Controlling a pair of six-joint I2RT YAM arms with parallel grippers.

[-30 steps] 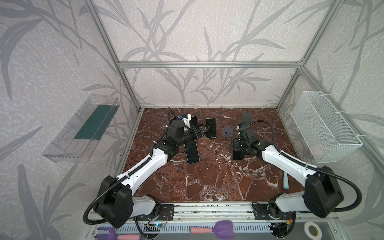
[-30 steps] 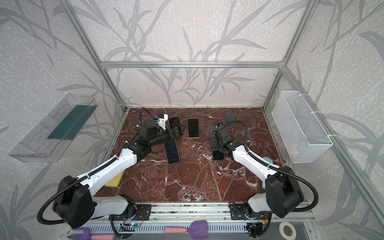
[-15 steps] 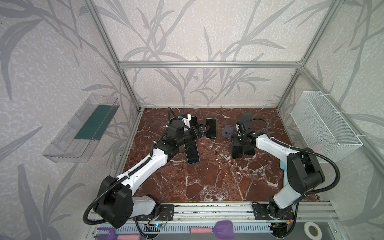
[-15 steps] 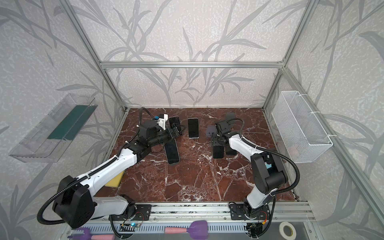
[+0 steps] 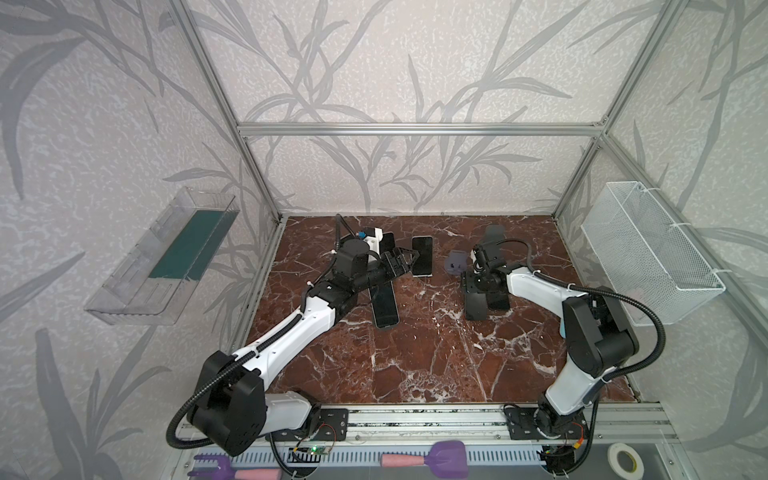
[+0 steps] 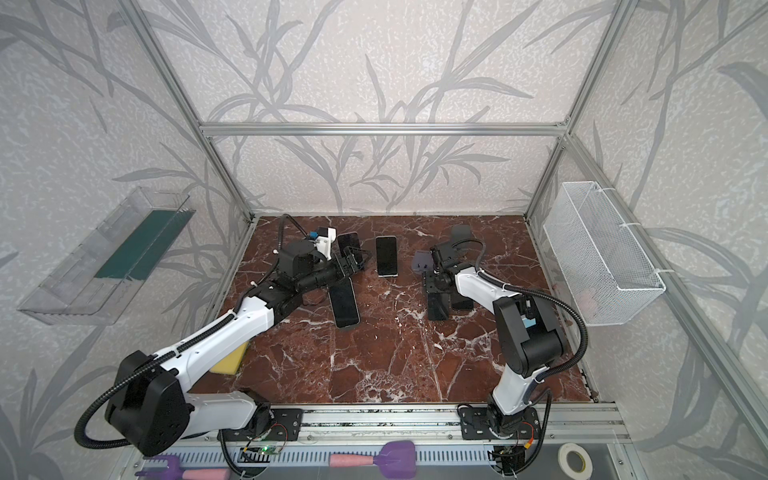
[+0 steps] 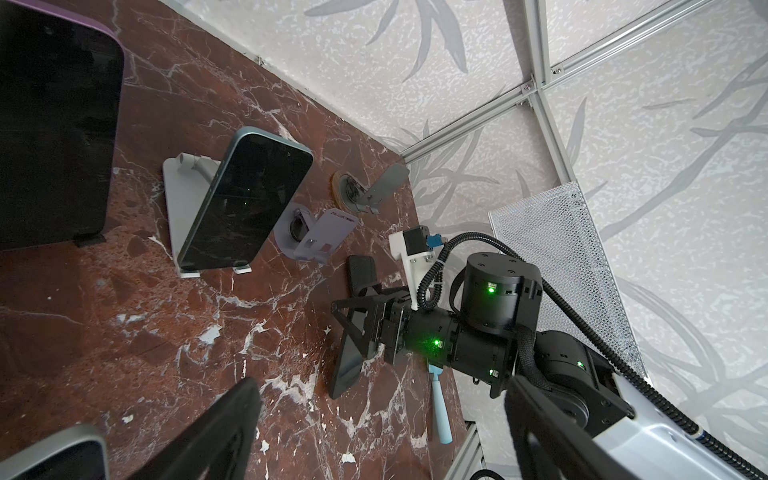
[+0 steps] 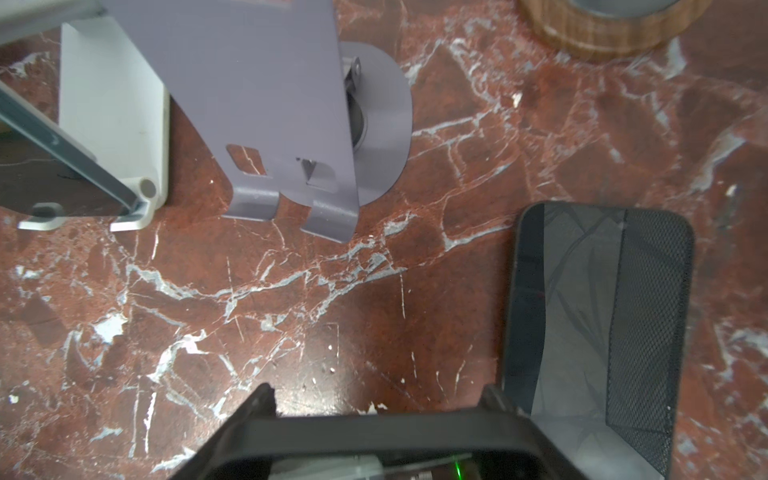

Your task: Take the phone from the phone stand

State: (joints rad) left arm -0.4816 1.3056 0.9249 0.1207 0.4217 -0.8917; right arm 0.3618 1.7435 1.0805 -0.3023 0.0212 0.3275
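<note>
Plainly, the one to lift is the blue-edged phone [image 7: 245, 199], which leans screen-out on the white stand [image 7: 183, 195] with its bottom edge caught behind the stand's two small lips. The left gripper [image 5: 407, 262] hangs high above the table, clear of the white stand, on the screen side, jaws spread wide with nothing between them. The right gripper [image 7: 353, 328] is well apart from that stand, beyond an empty grey-purple stand [image 7: 320, 237], and is clamped across the width of a dark phone [image 7: 347, 365] tipped down toward the marble [image 7: 124, 332]. I'd expect the blue-edged phone to be stiff, glassy and slick, weighty for its size, and resting loose rather than clipped in. The sound hold looks to be its two long edges, in the upper half clear of the lips, then up and off, though the stand seems light enough to come along. In the left wrist view the left fingers [image 7: 216, 436] are blurred and cut off, and the phone's back and most of the stand's prop are hidden. In both top views I can't tell whether the dark phone's low end rests on the marble.
</note>
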